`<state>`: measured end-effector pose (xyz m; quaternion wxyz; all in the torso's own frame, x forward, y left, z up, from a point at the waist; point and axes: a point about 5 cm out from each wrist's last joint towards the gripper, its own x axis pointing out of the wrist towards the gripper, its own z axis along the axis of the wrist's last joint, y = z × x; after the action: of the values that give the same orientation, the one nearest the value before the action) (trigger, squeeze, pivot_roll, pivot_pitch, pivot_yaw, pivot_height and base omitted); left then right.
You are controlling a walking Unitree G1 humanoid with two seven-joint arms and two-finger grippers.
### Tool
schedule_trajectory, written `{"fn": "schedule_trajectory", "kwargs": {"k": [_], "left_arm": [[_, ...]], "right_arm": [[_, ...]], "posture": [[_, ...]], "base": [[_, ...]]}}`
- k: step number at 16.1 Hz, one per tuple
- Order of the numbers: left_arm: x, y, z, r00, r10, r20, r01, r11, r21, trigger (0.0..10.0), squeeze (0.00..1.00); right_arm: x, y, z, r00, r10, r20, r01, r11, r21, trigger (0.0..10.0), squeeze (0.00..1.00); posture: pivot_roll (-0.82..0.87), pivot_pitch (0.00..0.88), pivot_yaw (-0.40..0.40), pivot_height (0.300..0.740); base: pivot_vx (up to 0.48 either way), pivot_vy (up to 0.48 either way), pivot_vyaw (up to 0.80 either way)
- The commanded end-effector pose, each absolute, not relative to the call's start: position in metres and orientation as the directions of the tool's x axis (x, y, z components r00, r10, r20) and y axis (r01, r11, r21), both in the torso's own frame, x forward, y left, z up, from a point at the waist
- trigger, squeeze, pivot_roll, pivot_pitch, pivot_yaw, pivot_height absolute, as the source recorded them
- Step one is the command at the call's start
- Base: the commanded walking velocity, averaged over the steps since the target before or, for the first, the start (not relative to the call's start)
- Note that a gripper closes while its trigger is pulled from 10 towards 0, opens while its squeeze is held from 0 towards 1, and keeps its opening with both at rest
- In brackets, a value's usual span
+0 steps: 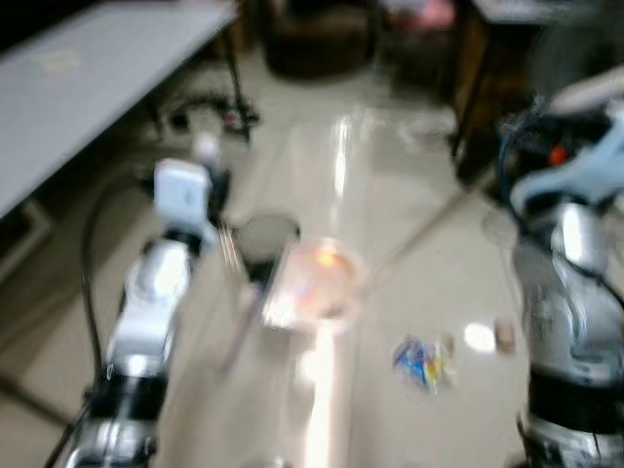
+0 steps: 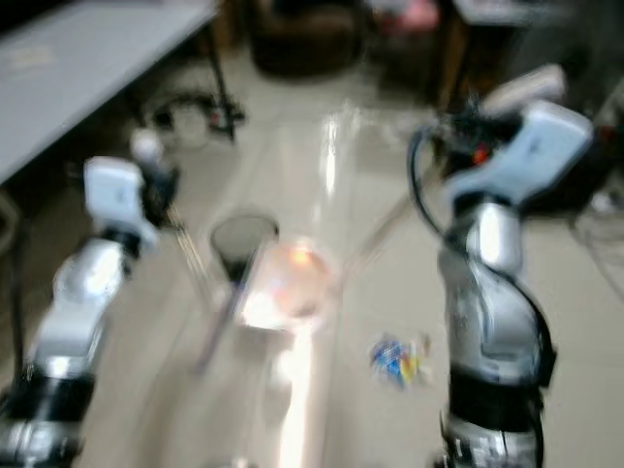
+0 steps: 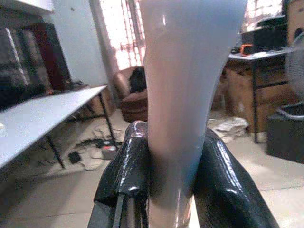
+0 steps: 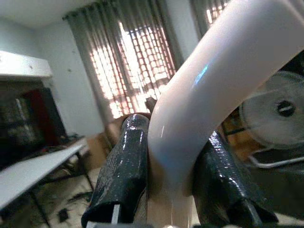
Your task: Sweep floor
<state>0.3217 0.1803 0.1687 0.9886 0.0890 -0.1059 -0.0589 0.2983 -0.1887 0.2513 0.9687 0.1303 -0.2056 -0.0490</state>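
Observation:
Both head views are blurred. My left gripper (image 3: pixel 173 133) is shut on a thick white handle (image 3: pixel 185 71); the left arm (image 1: pixel 156 292) reaches forward over the floor. A pale translucent dustpan (image 1: pixel 314 283) lies on the floor ahead, next to a dark round part (image 1: pixel 265 237). My right gripper (image 4: pixel 173 128) is shut on a curved white handle (image 4: pixel 228 61), held high at the right (image 2: pixel 526 83). A thin pole (image 1: pixel 419 234) slants from there down towards the dustpan. Litter lies on the tiles: a colourful wrapper (image 1: pixel 419 361), a white scrap (image 1: pixel 478 336) and a small brown piece (image 1: pixel 504 334).
A long grey table (image 1: pixel 78 88) runs along the left, with cables and a plug strip (image 1: pixel 210 112) under it. A dark armchair (image 1: pixel 312 44) stands at the back. Table legs (image 1: pixel 468 88) and boxes are at the back right. A fan (image 4: pixel 280 111) stands to the right.

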Motion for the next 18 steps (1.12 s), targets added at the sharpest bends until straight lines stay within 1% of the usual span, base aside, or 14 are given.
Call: {"fn": "schedule_trajectory", "kwargs": {"k": [1,4,6,9,11,14,16,18], "left_arm": [[0.322,0.176,0.178,0.959,-0.143,0.244,0.094,0.975,0.202,10.0,0.0],[0.318,0.179,0.181,0.957,-0.144,0.252,0.088,0.971,0.22,10.0,0.0],[0.316,0.187,0.177,0.964,-0.12,0.236,0.068,0.974,0.218,10.0,0.0],[0.318,0.185,0.177,0.963,-0.119,0.242,0.065,0.973,0.22,10.0,0.0],[0.318,0.181,0.176,0.962,-0.129,0.24,0.078,0.974,0.212,10.0,0.0],[0.322,0.176,0.179,0.958,-0.147,0.245,0.098,0.974,0.204,10.0,0.0],[0.322,0.176,0.178,0.959,-0.148,0.242,0.098,0.973,0.207,10.0,0.0],[0.322,0.175,0.175,0.961,-0.152,0.232,0.104,0.973,0.207,10.0,0.0]], "right_arm": [[0.296,-0.192,0.266,0.886,-0.147,0.439,0.025,0.962,0.272,10.0,0.0],[0.296,-0.193,0.27,0.881,-0.139,0.453,0.008,0.96,0.28,10.0,0.0],[0.295,-0.194,0.27,0.875,-0.15,0.461,0.0,0.951,0.308,10.0,0.0],[0.298,-0.191,0.274,0.872,-0.131,0.472,-0.023,0.952,0.305,10.0,0.0],[0.298,-0.192,0.274,0.873,-0.139,0.468,-0.008,0.954,0.299,10.0,0.0],[0.298,-0.198,0.274,0.868,-0.178,0.464,0.034,0.953,0.301,10.0,0.0],[0.296,-0.198,0.274,0.865,-0.176,0.47,0.027,0.951,0.307,10.0,0.0],[0.295,-0.198,0.274,0.865,-0.178,0.469,0.026,0.95,0.312,10.0,0.0]], "posture": [[0.0,0.005,0.061,0.74],[0.01,0.007,0.056,0.74],[0.02,0.0,0.058,0.74],[0.01,0.0,0.056,0.74],[0.0,0.0,0.067,0.74],[-0.01,0.0,0.081,0.74],[-0.01,0.0,0.086,0.74],[-0.02,0.0,0.091,0.74]], "base": [[0.36,0.0,0.0],[0.36,0.0,0.0],[0.369,0.0,0.0],[0.368,0.0,0.0],[0.377,0.0,0.0],[0.384,0.0,0.64],[0.382,0.0,0.65],[0.382,0.0,0.0]]}}
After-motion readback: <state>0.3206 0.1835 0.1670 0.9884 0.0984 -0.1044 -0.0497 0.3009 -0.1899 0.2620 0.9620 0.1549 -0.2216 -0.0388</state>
